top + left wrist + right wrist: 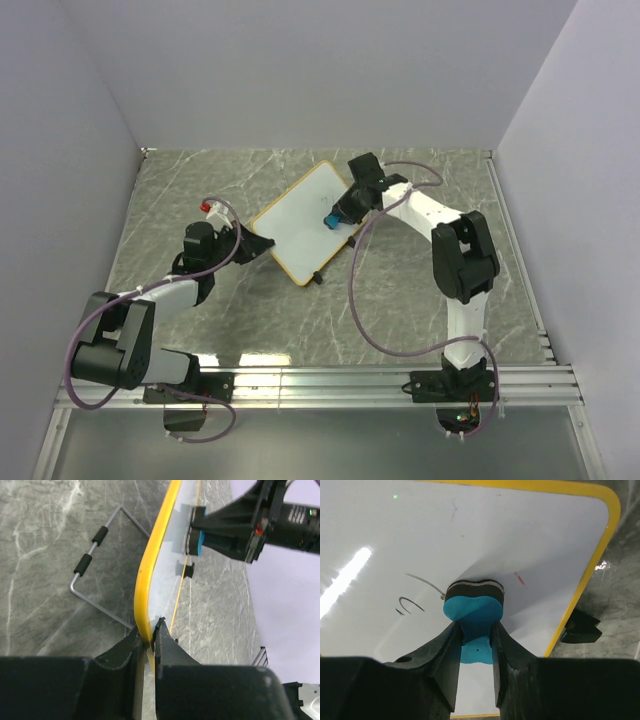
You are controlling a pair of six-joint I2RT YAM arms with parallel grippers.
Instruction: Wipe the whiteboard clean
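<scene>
The small rectangular whiteboard [296, 225] with a yellow-tan frame and rounded corners sits mid-table on the grey marble-patterned table [400, 300], turned diagonally, between the two arms. Two little black feet show at its framed edge. A thin bent wire stand [92, 555] with two black sleeves stretches across the marble behind the frame. The whiteboard is tipped up, not flat.

The left arm reaches from its near-left base forward and to the right, forearm low. The left gripper [148, 641] is clamped on the whiteboard's frame at its left corner, a finger on each side of the edge.

The right arm rises from its near-right base, bends at a raised elbow and extends left and away over the whiteboard's right part. The right gripper [476, 632] is closed on a small blue eraser block [473, 611], whose dark felt face presses against the white surface. Just beside the eraser are a dark curved stroke [409, 604], a thin grey line [425, 582] and a short red mark [520, 579].

A small red-and-white object [210, 207] is fixed to the left wrist.
</scene>
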